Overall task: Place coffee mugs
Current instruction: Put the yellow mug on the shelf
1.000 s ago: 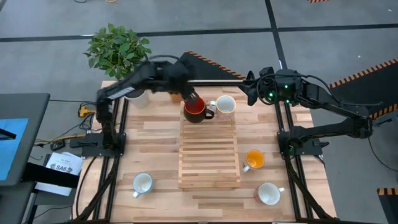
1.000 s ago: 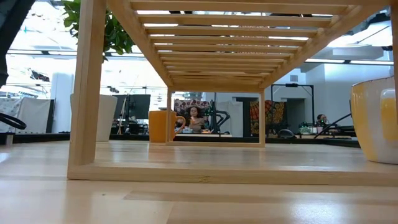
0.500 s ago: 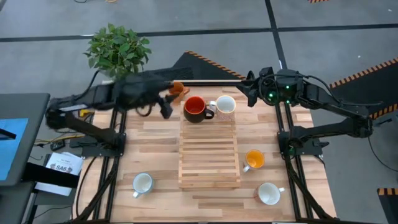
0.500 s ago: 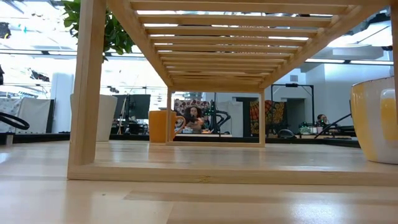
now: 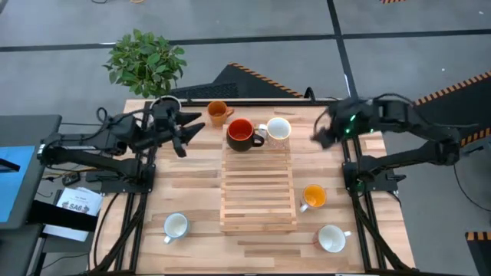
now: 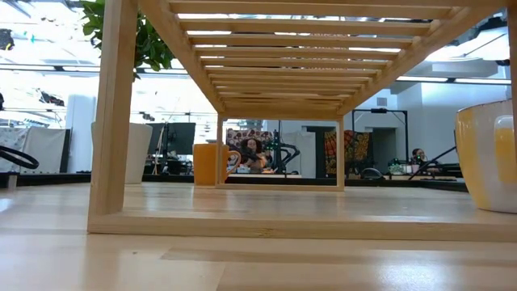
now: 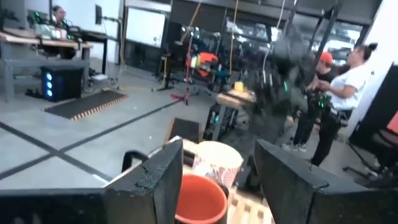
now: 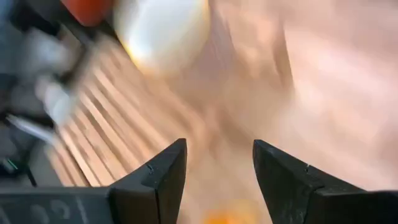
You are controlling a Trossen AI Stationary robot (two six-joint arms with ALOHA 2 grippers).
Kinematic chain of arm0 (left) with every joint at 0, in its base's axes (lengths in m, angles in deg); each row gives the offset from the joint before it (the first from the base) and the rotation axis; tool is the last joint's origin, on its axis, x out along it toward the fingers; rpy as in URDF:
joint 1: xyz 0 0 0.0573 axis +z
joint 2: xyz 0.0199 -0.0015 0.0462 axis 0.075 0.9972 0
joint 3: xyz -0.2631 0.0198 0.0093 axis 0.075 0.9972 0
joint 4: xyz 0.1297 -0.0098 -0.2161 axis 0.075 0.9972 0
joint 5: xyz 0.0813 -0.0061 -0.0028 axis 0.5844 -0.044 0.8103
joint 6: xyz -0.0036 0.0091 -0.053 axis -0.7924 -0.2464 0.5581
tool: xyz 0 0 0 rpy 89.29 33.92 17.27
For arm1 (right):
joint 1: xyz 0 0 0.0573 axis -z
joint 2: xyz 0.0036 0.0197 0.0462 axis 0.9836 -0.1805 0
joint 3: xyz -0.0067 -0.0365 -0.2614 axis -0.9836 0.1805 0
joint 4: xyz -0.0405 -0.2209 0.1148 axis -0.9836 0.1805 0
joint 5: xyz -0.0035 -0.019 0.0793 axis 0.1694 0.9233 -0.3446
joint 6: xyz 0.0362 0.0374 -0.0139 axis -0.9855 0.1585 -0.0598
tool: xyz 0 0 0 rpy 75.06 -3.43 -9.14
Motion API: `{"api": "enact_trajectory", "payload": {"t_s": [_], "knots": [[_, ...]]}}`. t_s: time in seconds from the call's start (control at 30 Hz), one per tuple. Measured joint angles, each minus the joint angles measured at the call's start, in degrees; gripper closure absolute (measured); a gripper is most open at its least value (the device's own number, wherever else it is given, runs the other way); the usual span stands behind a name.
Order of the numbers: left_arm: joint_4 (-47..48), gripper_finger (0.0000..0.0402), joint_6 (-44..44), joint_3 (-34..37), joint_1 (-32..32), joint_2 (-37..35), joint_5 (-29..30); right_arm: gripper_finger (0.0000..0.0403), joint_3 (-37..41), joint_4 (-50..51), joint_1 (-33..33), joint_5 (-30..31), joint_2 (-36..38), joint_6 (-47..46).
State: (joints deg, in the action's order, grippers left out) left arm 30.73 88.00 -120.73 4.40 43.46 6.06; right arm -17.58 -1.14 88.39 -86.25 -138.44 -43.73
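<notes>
Two mugs stand on the far end of the slatted wooden rack (image 5: 258,192): a red mug (image 5: 240,134) and a white mug (image 5: 278,129). An orange mug (image 5: 219,113) stands on the table at the far edge. A second orange mug (image 5: 313,196) sits right of the rack. Two more white mugs are near the front, one at the left (image 5: 176,225) and one at the right (image 5: 331,238). My left gripper (image 5: 188,134) is open, left of the red mug and apart from it. My right gripper (image 5: 316,136) is open, right of the white mug on the rack.
A potted plant (image 5: 146,61) stands at the far left corner. The low view looks under the rack (image 6: 113,121) to the far orange mug (image 6: 212,164), with a pale mug (image 6: 489,158) at its right edge. People (image 7: 345,93) stand in the room beyond.
My left gripper has drawn away from the red mug toward the table's left edge, and its arm has folded back; the red mug stays on the rack. My right gripper has swung from the far right corner a little toward the near edge and tipped down toward the table.
</notes>
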Motion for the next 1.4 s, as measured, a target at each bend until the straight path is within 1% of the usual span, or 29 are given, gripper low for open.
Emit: {"api": "enact_trajectory", "payload": {"t_s": [0.1,0.2,0.27,0.4,0.47,0.53,0.73,1.0,1.2,1.3,1.4], "knots": [[-0.3,0.0219,0.0,0.0,0.0,-1.0,0.1,0.0193,3.2,8.1,-6.8,-1.3,-1.1,-9.2],[-0.4,0.0219,0.1,0.0,0.0,-1.3,0.1,0.0193,8.0,9.3,-13.9,-2.4,-2.0,-18.0],[-0.4,0.0219,0.1,0.0,0.0,-1.3,0.0,0.0193,11.1,7.7,-18.3,-3.8,-2.3,-23.6],[-0.4,0.0219,0.7,0.0,0.0,-1.3,0.1,0.0193,16.7,1.6,-25.3,-4.2,-3.0,-33.9],[-0.5,0.0219,0.8,0.0,0.0,-1.3,0.1,0.0193,19.1,-2.0,-27.8,-4.4,-3.8,-37.5],[-0.5,0.0219,0.8,0.0,0.0,-1.3,0.1,0.0193,20.7,-2.0,-29.4,-4.4,-4.8,-40.2],[-0.6,0.0219,0.8,0.0,0.0,-1.3,0.1,0.0193,22.4,-2.9,-31.1,-3.6,-8.8,-42.9],[-0.5,0.0219,1.6,0.0,0.0,-1.3,0.2,0.0193,22.7,-2.3,-31.1,-1.4,-16.4,-41.2],[0.1,0.0219,2.0,0.0,0.0,-1.3,0.2,0.0194,22.6,-2.5,-31.2,-1.2,-21.4,-39.9],[0.2,0.0219,2.2,0.0,0.0,-1.3,0.1,0.0208,22.6,-2.7,-31.2,-1.2,-22.9,-38.5],[0.2,0.0219,2.2,0.0,0.0,-1.3,0.1,0.0251,22.6,-2.9,-31.2,-1.3,-22.7,-37.1]]}}
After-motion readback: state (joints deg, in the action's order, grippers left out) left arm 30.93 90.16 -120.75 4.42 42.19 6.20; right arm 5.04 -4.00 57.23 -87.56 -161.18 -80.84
